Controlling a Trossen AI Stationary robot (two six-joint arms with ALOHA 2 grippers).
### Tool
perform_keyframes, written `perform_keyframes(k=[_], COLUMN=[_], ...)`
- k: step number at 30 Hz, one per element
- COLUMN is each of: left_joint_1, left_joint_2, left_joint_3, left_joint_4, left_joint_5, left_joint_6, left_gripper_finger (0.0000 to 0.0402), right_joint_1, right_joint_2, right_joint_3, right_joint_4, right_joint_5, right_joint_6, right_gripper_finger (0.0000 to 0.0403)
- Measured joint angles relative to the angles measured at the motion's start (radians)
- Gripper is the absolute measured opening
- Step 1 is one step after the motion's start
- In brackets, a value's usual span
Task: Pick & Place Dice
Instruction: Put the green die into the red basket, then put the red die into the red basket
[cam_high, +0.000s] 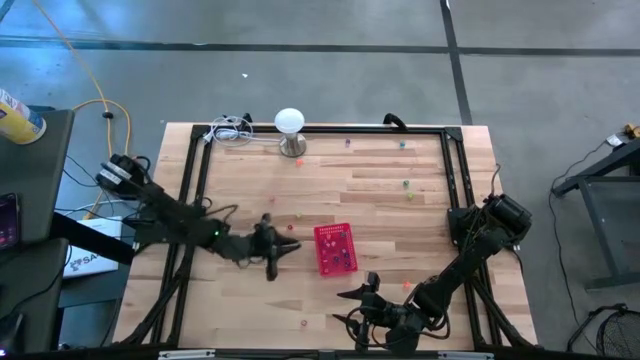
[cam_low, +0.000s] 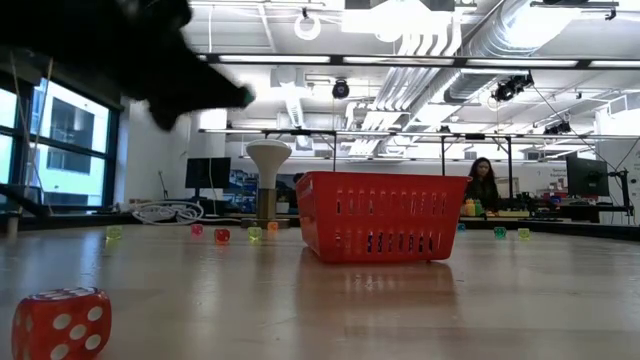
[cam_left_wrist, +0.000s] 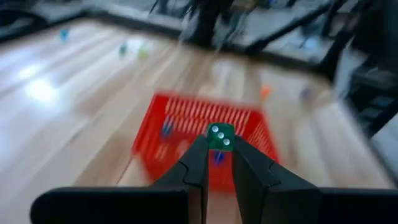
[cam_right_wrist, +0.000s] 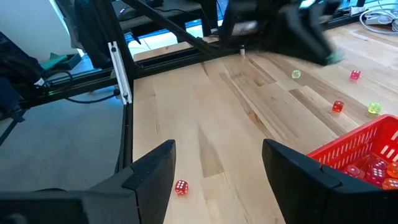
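With several dice already lying in the red basket (cam_high: 334, 248) at frame centre, the left gripper (cam_left_wrist: 217, 149) is carrying a green die (cam_left_wrist: 220, 137) clamped between its fingertips toward it, while the right gripper (cam_right_wrist: 217, 168) is waiting spread apart at lower right and loose dice (cam_high: 407, 184) are remaining scattered toward the upper right.

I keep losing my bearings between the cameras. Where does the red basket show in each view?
High view: the red basket sits just below the table's middle, between the two arms.
Low view: the basket stands at centre, right of the white lamp.
Left wrist view: it lies ahead, beyond the left gripper holding a green die.
Right wrist view: only its corner shows at the right edge.
Shared landmark: the basket itself.
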Motion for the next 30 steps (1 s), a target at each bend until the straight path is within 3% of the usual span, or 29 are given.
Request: perform_keyframes(k=[6, 15, 21, 30], left_joint_1=[0.111, 0.167, 0.165, 0.123], left_joint_2=[0.096, 0.320, 0.386, 0.381], left_joint_3=[0.016, 0.179, 0.233, 0.233], left_joint_4=[0.154, 0.204, 0.204, 0.204], left_joint_5=[0.074, 0.236, 0.238, 0.190], left_joint_6=[0.027, 0.024, 0.123, 0.214], left_gripper_finger=[0.0039, 0.0057, 0.0096, 0.0152], right_joint_1=[0.000, 0.000, 0.000, 0.001], right_joint_2=[0.000, 0.000, 0.000, 0.000], right_joint_3=[0.000, 0.000, 0.000, 0.000], right_joint_4=[0.000, -0.001, -0.002, -0.003], right_joint_5=[0.000, 0.000, 0.000, -0.001], right_joint_6=[-0.008, -0.011, -0.011, -0.011], right_gripper_finger=[0.0231, 0.0231, 0.0231, 0.0231])
